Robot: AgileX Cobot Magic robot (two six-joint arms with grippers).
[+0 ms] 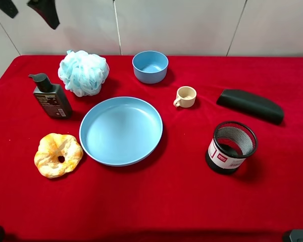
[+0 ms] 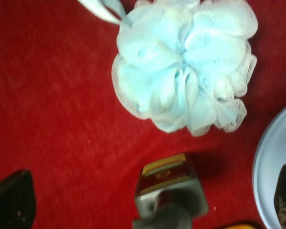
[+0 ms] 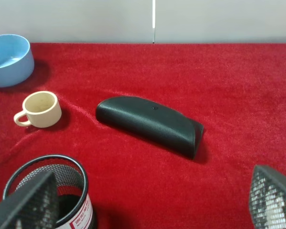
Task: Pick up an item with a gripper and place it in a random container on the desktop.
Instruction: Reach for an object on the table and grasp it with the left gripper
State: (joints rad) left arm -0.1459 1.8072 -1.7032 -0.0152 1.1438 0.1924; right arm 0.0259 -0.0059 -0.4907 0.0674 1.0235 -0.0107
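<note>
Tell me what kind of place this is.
Probably a robot test bench, not a home: a red-clothed table, plain white wall panels behind, and unrelated items such as a bath pouf, a plate and a soap bottle laid out apart.
</note>
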